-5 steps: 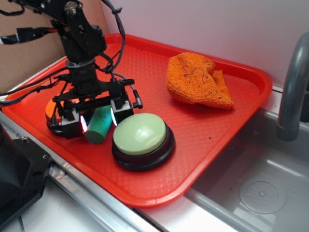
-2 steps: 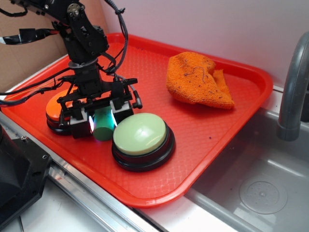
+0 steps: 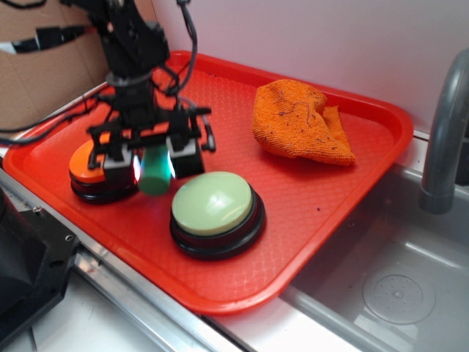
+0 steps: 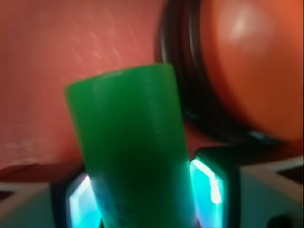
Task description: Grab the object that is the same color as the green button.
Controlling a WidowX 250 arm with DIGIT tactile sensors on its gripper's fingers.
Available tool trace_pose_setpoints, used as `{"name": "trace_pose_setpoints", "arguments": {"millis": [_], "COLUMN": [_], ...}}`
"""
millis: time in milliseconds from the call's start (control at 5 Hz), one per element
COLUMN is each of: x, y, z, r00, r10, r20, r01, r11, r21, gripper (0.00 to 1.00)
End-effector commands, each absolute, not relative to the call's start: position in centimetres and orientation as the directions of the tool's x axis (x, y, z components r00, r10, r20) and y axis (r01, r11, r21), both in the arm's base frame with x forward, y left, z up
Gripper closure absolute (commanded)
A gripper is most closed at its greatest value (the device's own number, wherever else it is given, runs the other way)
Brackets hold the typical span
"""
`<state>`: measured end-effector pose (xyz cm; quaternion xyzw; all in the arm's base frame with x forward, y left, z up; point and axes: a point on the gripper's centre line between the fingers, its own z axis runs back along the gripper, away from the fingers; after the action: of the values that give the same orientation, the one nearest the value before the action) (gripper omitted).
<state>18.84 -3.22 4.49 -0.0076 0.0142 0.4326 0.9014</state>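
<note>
with the gripper (image 3: 154, 163) clamped on the green cylinder (image 3: 154, 174), which sat pinched between its fingers (image 3: 185, 155) and seemingly clear of the red tray (image 3: 308, 205), the grab looked done, the green button (image 3: 214, 203) lying just below them.

Count: two dome buttons, green button (image 3: 212, 203) and orange button (image 3: 89, 167); one green cylinder (image 3: 154, 171), one orange cloth (image 3: 299, 122), one red tray (image 3: 322, 198).

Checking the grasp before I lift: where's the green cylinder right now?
In the exterior view the green cylinder sits between the gripper fingers at the tray's left side, between the orange button and the pale-green button.
</note>
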Motion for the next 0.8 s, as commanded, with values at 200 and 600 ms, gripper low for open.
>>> {"name": "trace_pose_setpoints", "arguments": {"millis": [200,600], "x": [22.9,24.2], "y": [-0.3,0.9], "z": [13.9,18.3], "r00": [0.851,0.909], "r10": [0.499,0.350], "r20": [0.162,0.226], "r01": [-0.516,-0.377], "r11": [0.853,0.922], "r21": [0.084,0.091], "gripper": [1.00,1.00]}}
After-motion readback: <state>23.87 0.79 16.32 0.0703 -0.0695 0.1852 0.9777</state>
